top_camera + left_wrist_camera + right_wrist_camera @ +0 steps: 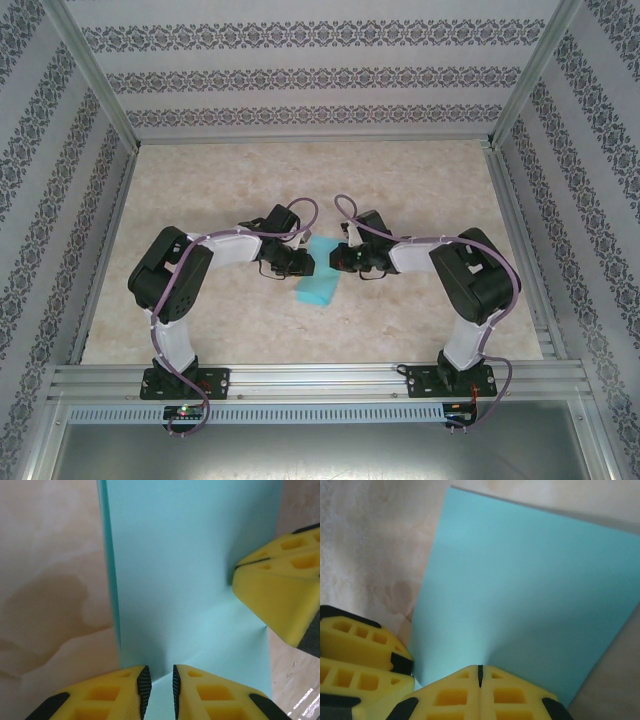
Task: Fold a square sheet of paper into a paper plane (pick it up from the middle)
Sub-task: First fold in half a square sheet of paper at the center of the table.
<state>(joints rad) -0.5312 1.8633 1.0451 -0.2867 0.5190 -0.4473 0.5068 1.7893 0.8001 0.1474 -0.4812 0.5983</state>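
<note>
The square sheet of paper (318, 286) is turquoise-blue and sits between the two grippers at the table's middle. My right gripper (480, 669) is shut at the paper's (520, 575) right edge, and a soft crease fans out from its tip. Its yellow fingers (272, 587) also come in from the right in the left wrist view. My left gripper (157, 681) has its black pads a narrow gap apart over the paper's (190, 575) left side, and the sheet shows through the gap. From above, the left gripper (309, 262) and right gripper (337, 262) face each other. The paper plane is out of view.
The beige marbled table (230, 180) stretches around the arms. Aluminium frame rails (310, 378) run along the near edge and sides, with patterned walls (320, 80) beyond. Cables loop over both wrists.
</note>
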